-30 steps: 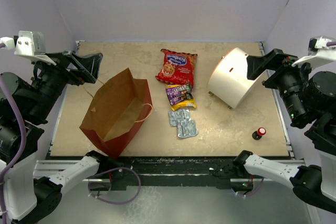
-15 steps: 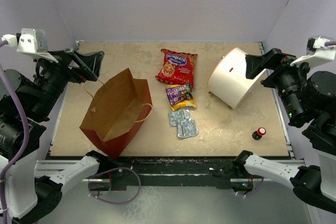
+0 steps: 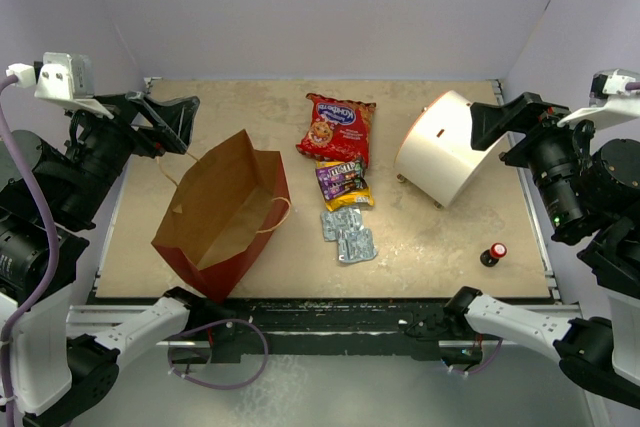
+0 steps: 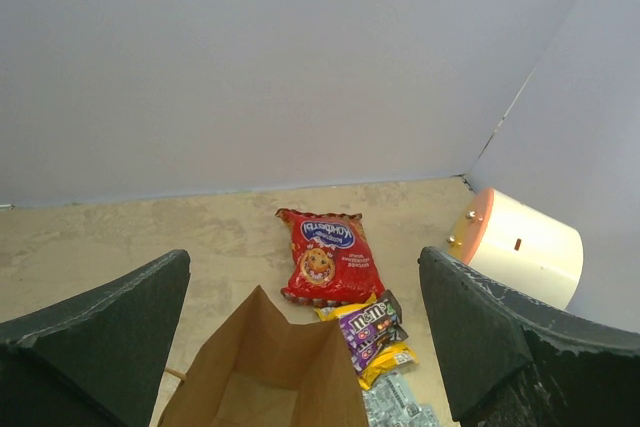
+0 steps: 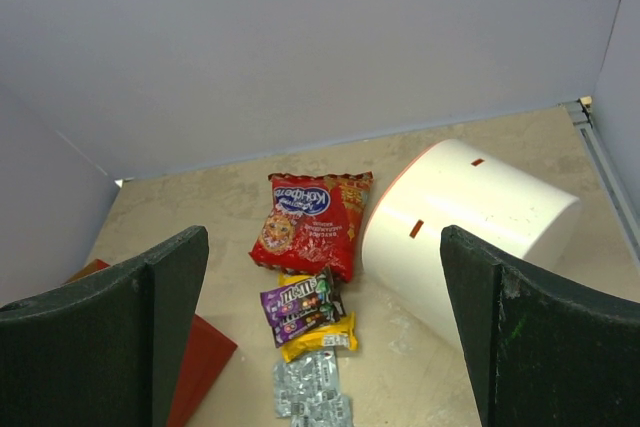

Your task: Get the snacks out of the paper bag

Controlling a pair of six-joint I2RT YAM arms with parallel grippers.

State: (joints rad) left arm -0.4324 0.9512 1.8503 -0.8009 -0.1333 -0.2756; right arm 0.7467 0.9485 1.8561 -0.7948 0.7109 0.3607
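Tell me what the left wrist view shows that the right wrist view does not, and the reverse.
Only the left wrist: the large paper carrier bag's brown side. Only the right wrist: its red outside. Both: the red cookie bag with blue logo, the dark purple-and-yellow candy packet, the silver foil packs, the white cylinder.

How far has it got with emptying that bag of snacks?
Done: the red cookie bag, candy packet and two foil packs lie on the table beside the paper bag, whose visible brown inside looks empty. In hand: nothing; the left gripper and right gripper are open and clear of everything. Left: apparently nothing, though the bag's deepest part is hidden.
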